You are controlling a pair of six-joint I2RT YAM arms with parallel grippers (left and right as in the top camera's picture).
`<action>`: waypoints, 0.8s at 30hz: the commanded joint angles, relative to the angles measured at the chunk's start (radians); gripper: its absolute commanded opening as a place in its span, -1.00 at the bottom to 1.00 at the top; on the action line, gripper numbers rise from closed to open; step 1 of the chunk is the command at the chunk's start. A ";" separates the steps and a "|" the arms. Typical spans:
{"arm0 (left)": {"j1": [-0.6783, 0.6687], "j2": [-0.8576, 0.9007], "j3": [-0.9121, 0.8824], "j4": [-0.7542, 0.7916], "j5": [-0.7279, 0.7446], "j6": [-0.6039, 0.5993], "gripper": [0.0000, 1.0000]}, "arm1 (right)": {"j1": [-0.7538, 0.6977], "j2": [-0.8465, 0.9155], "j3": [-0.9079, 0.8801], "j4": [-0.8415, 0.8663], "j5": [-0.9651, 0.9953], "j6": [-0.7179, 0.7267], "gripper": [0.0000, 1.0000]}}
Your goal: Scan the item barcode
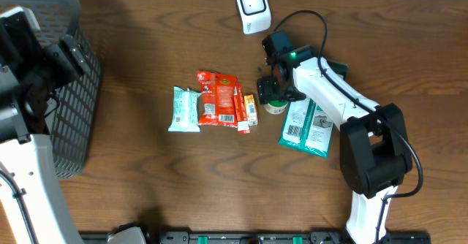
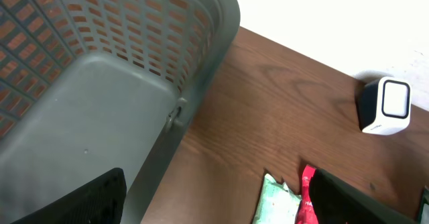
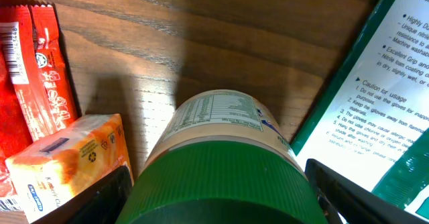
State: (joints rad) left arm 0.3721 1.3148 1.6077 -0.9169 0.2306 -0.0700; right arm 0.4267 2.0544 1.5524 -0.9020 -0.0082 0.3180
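Observation:
A jar with a ribbed green lid and a white printed label stands on the table; from overhead the jar sits between the small orange box and the teal glove pack. My right gripper is open, its fingers flanking the lid on either side. The white barcode scanner stands at the table's back edge, behind the jar. My left gripper hangs open and empty by the basket's rim, the scanner far to its right.
A grey mesh basket fills the left end of the table. A mint-green packet and red snack packets lie in a row mid-table, left of the orange box. The glove pack lies just right of the jar.

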 commanded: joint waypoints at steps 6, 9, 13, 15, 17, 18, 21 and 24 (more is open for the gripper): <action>0.002 0.005 0.013 -0.003 0.005 0.013 0.74 | -0.004 -0.001 -0.027 0.002 0.003 -0.004 0.52; 0.002 0.005 0.013 -0.003 0.005 0.013 0.74 | -0.004 -0.001 -0.028 0.002 0.003 -0.004 0.50; 0.002 0.005 0.013 -0.003 0.005 0.013 0.74 | -0.004 -0.001 -0.035 0.003 0.003 -0.002 0.48; 0.002 0.005 0.013 -0.003 0.005 0.013 0.75 | -0.004 -0.001 -0.041 0.009 0.003 0.003 0.47; 0.002 0.005 0.013 -0.003 0.005 0.013 0.74 | -0.004 -0.001 -0.044 0.017 0.003 0.003 0.46; 0.002 0.005 0.013 -0.003 0.005 0.013 0.74 | -0.004 -0.001 -0.044 0.019 0.003 0.003 0.45; 0.002 0.005 0.013 -0.003 0.005 0.013 0.74 | -0.004 -0.001 -0.044 0.019 -0.002 0.003 0.43; 0.002 0.005 0.013 -0.003 0.005 0.013 0.74 | -0.002 -0.001 -0.044 0.015 -0.001 0.003 0.37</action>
State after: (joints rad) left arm 0.3721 1.3148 1.6073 -0.9169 0.2306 -0.0700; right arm 0.4267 2.0544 1.5150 -0.8852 -0.0113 0.3183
